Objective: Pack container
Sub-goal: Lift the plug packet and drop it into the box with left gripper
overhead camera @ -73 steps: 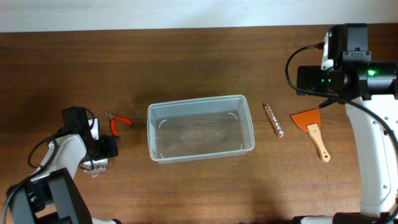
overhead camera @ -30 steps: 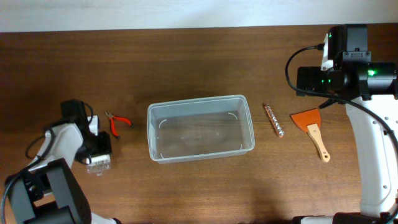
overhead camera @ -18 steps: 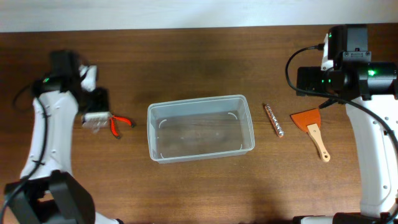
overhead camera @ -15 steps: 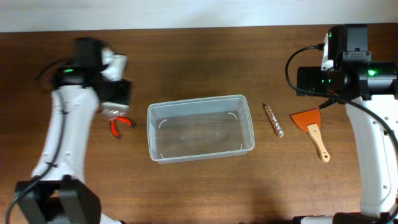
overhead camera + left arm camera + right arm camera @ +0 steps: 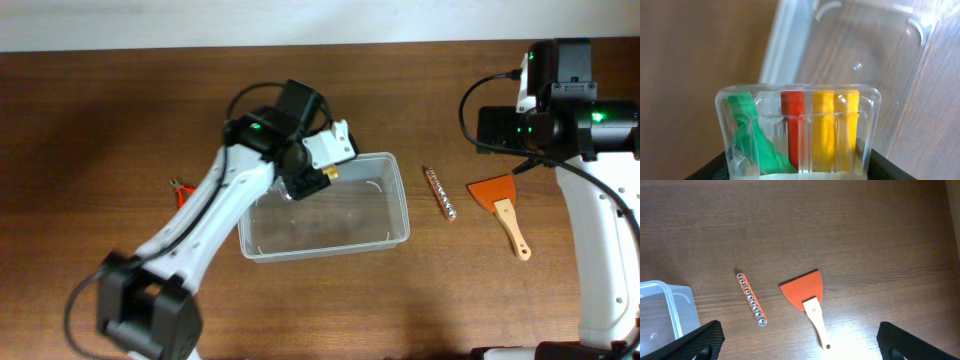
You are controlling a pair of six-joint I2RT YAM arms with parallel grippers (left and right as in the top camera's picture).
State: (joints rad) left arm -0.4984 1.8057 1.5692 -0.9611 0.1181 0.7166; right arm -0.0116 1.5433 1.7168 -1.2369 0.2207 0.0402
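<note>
The clear plastic container (image 5: 404, 216) stands at mid-table and looks empty; it also shows in the left wrist view (image 5: 875, 65). My left gripper (image 5: 311, 173) hangs over its far-left corner. It is shut on a small clear case (image 5: 797, 131) holding green, red and yellow pieces, with the dark fingers (image 5: 797, 171) pressed on both sides. My right gripper (image 5: 805, 347) is open wide and empty. It hovers above the table right of the container, over an orange scraper (image 5: 806, 294) and a socket rail (image 5: 751, 299).
Red-handled pliers (image 5: 181, 189) lie left of the container, partly hidden by my left arm. The socket rail (image 5: 440, 194) and the wooden-handled scraper (image 5: 503, 206) lie to the right of the container. The table's far edge runs along the top.
My left arm has swung from the table's left side up and right to the container's far-left corner, carrying the small clear case. The right arm has not moved.
</note>
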